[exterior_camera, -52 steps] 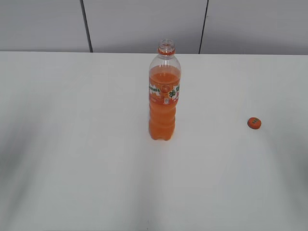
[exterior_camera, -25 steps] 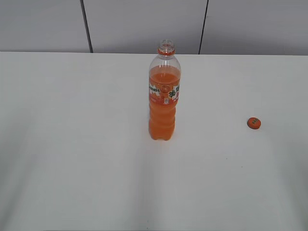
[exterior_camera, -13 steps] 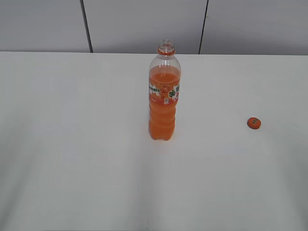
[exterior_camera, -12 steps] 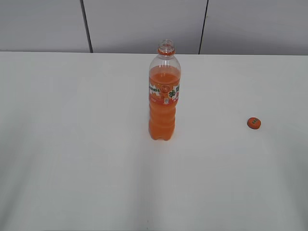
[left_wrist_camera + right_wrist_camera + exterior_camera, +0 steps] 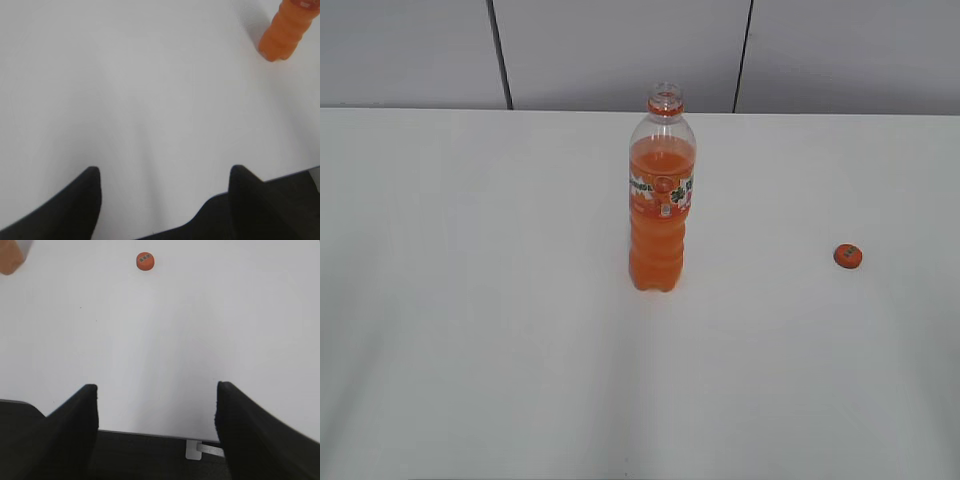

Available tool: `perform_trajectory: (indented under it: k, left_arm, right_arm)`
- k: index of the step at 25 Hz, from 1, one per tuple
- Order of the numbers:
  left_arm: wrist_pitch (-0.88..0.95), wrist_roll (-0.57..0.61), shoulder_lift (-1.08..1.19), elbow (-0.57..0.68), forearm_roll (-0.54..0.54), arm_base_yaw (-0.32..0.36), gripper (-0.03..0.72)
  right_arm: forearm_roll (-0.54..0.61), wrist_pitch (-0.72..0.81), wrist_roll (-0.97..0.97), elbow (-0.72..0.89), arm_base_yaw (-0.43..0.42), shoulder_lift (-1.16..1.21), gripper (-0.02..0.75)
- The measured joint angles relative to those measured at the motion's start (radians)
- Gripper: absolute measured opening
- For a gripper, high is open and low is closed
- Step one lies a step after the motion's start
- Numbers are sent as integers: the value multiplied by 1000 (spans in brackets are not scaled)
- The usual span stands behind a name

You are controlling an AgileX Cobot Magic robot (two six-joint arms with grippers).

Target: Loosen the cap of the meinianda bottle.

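The meinianda bottle [image 5: 662,190] stands upright mid-table with orange drink and no cap on its open neck. Its base shows at the top right of the left wrist view [image 5: 286,30] and at the top left corner of the right wrist view [image 5: 10,257]. The small orange cap [image 5: 848,256] lies flat on the table to the right of the bottle, apart from it, and shows in the right wrist view [image 5: 145,261]. My left gripper [image 5: 165,175] is open and empty over the table's front edge. My right gripper [image 5: 156,392] is open and empty, well short of the cap. Neither gripper shows in the exterior view.
The white table [image 5: 470,300] runs back to a grey panelled wall [image 5: 620,50]. The table's front edge shows in the left wrist view [image 5: 290,172] and in the right wrist view [image 5: 150,434], with a small metal bracket [image 5: 200,450] under it.
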Motion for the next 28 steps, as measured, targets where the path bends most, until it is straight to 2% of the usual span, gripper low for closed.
perform_trajectory:
  k: [13,17,28]
  left_arm:
    - [4,0,-263,0,-1,0,481]
    - [4,0,-274,0,0,0,481]
    - [7,0,-275,0,1,0,481]
  right_arm:
    - [0,5,0,0,0,-131,534]
    - [-1,5,0,0,0,-202,522]
    - [-1,6,0,0,0,-207,510]
